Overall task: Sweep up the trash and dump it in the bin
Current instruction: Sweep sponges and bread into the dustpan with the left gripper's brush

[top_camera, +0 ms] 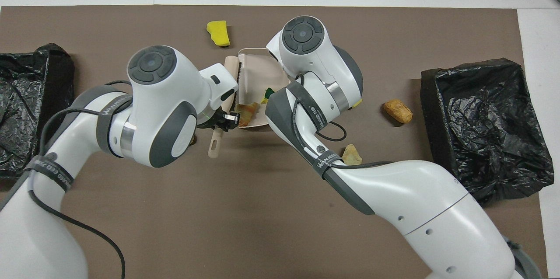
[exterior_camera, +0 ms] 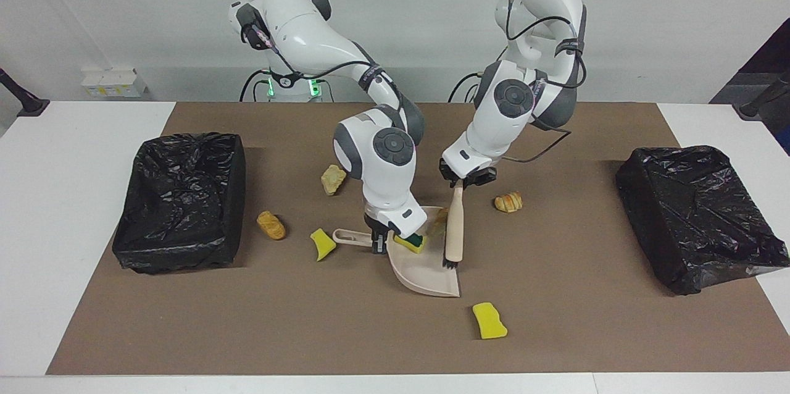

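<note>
In the dustpan [exterior_camera: 432, 270], just beside the right gripper's [exterior_camera: 378, 244] fingers, lie two scraps of trash: a yellow sponge piece with green backing [exterior_camera: 409, 241] and a golden-brown croissant lump [top_camera: 248, 109]. Scattered on the brown mat [exterior_camera: 185, 320] are another yellow sponge piece [exterior_camera: 489, 320] off the pan's lip, a third [exterior_camera: 321, 243] at the tip of the pan's handle, a croissant [exterior_camera: 508, 201] beside the left gripper [exterior_camera: 463, 181], a brown lump [exterior_camera: 271, 225] and a pale crumbly chunk [exterior_camera: 333, 179]. The right gripper's fingers are clamped on the dustpan's handle. The left gripper's fingers are closed on the handle of the brush [exterior_camera: 455, 228], whose bristles touch the pan. Two black-lined bins [exterior_camera: 179, 196] [exterior_camera: 697, 215] sit well apart at the table's ends.
</note>
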